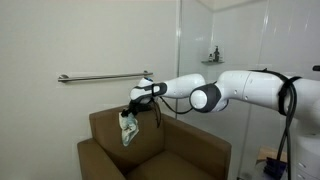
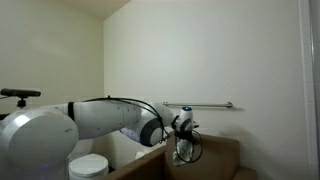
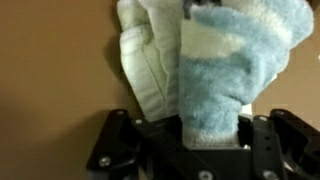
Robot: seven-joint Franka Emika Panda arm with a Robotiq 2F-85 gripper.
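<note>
My jaws are clamped on a blue-and-white terry towel (image 3: pixel 215 85), which hangs above the brown armchair (image 1: pixel 170 155), below the wall rail (image 1: pixel 100 77).

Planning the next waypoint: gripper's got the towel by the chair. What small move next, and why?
Probably a short lift straight up: the gripper is shut on the towel, which dangles at the armchair backrest, under the wall rail.

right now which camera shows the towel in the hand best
The wrist view: the blue and white towel fills the upper middle of the frame, terry pile clear, clamped in the hand. In both exterior views it is only a small pale bundle hanging from the hand over the brown armchair, texture too small to tell.
</note>
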